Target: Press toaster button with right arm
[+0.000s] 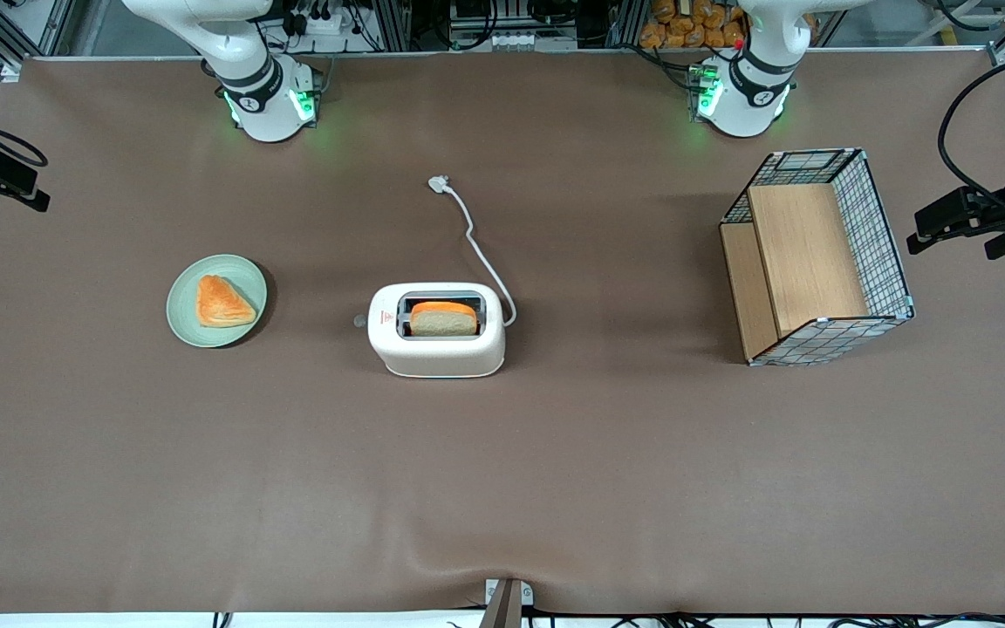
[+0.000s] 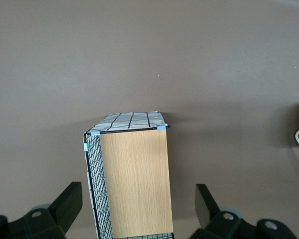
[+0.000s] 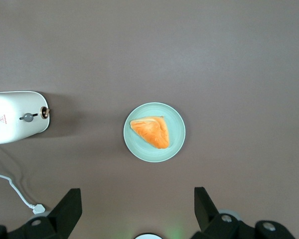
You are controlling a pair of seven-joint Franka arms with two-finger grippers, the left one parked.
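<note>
The cream-white toaster (image 1: 437, 353) stands mid-table with a slice of toast (image 1: 443, 319) in its slot. The toaster button (image 1: 359, 321), a tiny grey knob, juts from the narrow end face turned toward the green plate (image 1: 184, 305). In the right wrist view the toaster (image 3: 15, 117) and its button (image 3: 27, 117) show beside the plate (image 3: 177, 132). My right gripper (image 3: 137, 191) hangs high above the table near the plate, well apart from the toaster. It is open and empty.
A triangular pastry (image 1: 223, 301) lies on the plate. The toaster's white cord (image 1: 476, 249) runs to a plug (image 1: 439, 183) farther from the front camera. A wire-and-wood basket (image 1: 816, 257) stands toward the parked arm's end.
</note>
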